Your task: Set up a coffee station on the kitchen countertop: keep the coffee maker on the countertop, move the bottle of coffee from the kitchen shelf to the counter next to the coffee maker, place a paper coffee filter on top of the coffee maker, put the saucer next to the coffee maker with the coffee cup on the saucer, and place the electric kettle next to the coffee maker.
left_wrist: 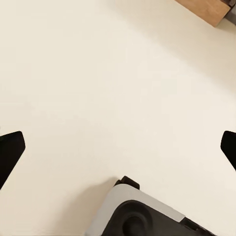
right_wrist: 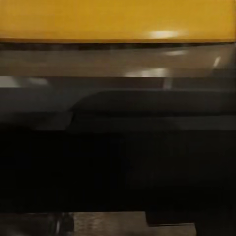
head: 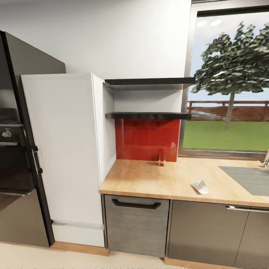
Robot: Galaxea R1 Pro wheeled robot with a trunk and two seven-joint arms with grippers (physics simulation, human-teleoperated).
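Note:
On the wooden countertop (head: 149,179) a small reddish bottle-like object (head: 161,157) stands against the red backsplash (head: 147,139), below two dark wall shelves (head: 149,115) that look bare. A white folded paper piece (head: 200,186), apparently the coffee filter, lies further right near the counter's front edge. In the left wrist view my left gripper (left_wrist: 118,147) hangs open over the pale floor, its dark fingertips (left_wrist: 10,152) far apart at the picture's sides. The right wrist view is close on a yellow and black object.
A tall white cabinet (head: 63,149) and a black oven column (head: 15,142) stand left of the counter. A grey sink (head: 248,179) lies at the right, below a window. A dishwasher front with a black handle (head: 136,204) is under the counter. My base (left_wrist: 142,216) shows over the floor.

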